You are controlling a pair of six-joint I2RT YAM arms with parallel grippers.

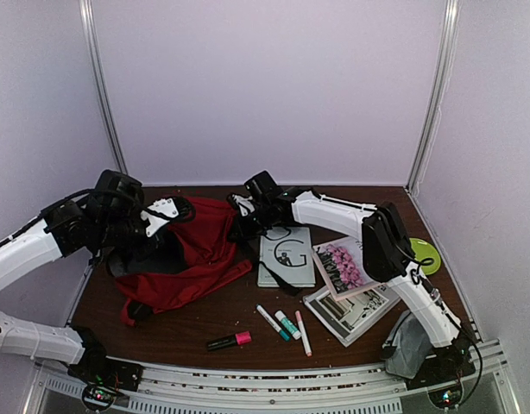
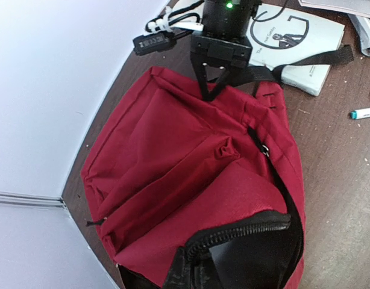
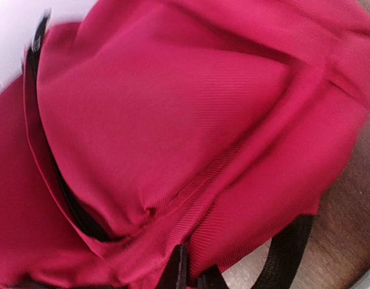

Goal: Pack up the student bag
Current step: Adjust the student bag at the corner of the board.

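The student bag (image 1: 200,246) is a red backpack lying at the table's left centre. It fills the left wrist view (image 2: 191,162) and the right wrist view (image 3: 173,108). My left gripper (image 1: 151,253) is shut on the bag's black zipper rim (image 2: 245,232) and holds the dark-lined mouth open; its fingertips (image 2: 180,272) pinch the edge. My right gripper (image 1: 246,226) is shut on the bag's top end by the black handle loop (image 2: 212,90), and its fingertips (image 3: 180,268) pinch red fabric beside a black strap (image 3: 287,256).
A grey book (image 1: 287,256), a pink-flower book (image 1: 343,266) and a magazine (image 1: 351,312) lie right of the bag. Markers (image 1: 287,325) and a pink-black marker (image 1: 229,341) lie near the front. A green disc (image 1: 425,255) and a grey pouch (image 1: 409,345) are at the right.
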